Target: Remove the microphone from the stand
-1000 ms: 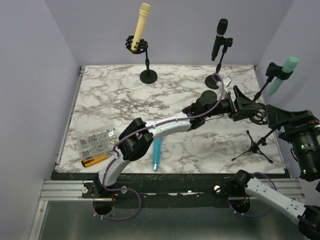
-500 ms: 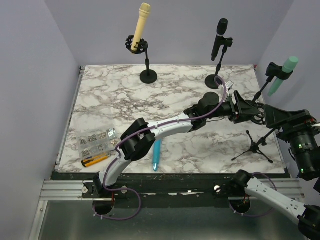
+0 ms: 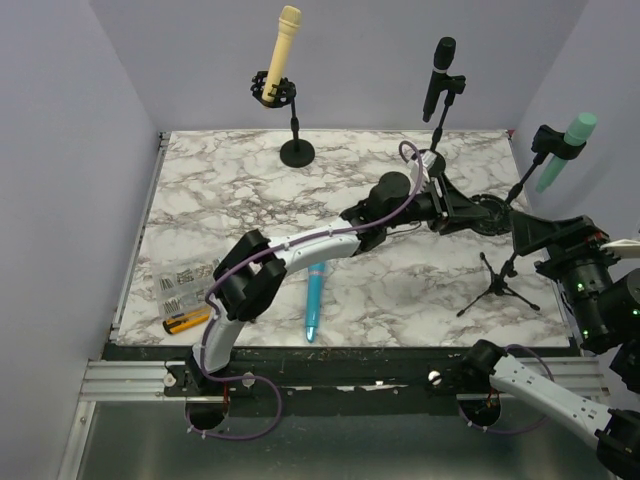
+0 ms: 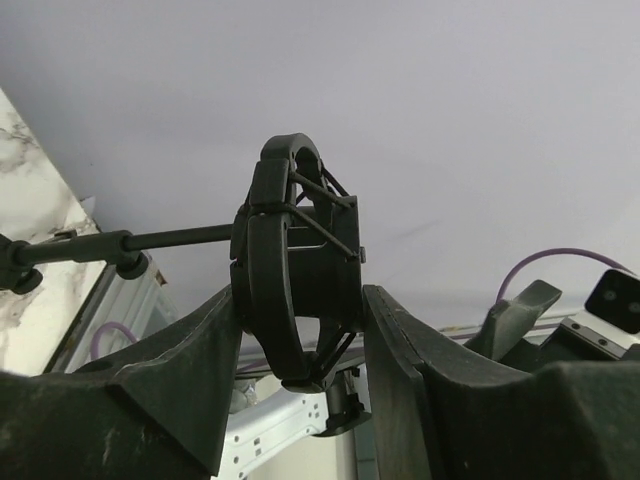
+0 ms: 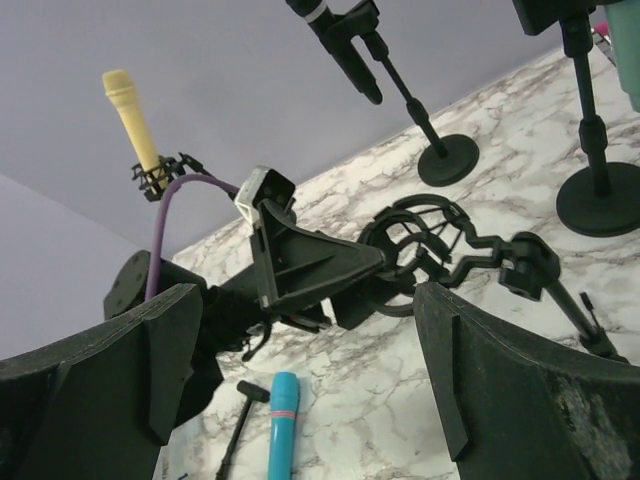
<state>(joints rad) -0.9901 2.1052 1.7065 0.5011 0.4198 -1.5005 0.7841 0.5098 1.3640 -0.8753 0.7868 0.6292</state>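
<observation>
A: How much room is seen at the edges?

B: The tripod stand (image 3: 497, 283) is set close to the right edge of the table (image 3: 220, 200), which is shut in by walls (image 3: 60, 150) left, back and right. The right gripper (image 5: 308, 290) is held near the stand, fingers spread wide, nothing grasped.

A: And the counts?

B: Four mics and four stands are counted. The yellow mic (image 3: 283, 50), black mic (image 3: 438, 78) and green mic (image 3: 562, 150) are held on stands. The blue mic (image 3: 314, 305) is laid flat near the front edge, apart from the tripod stand, whose mount (image 4: 290, 240) is clamped by the left gripper (image 3: 482, 213).
</observation>
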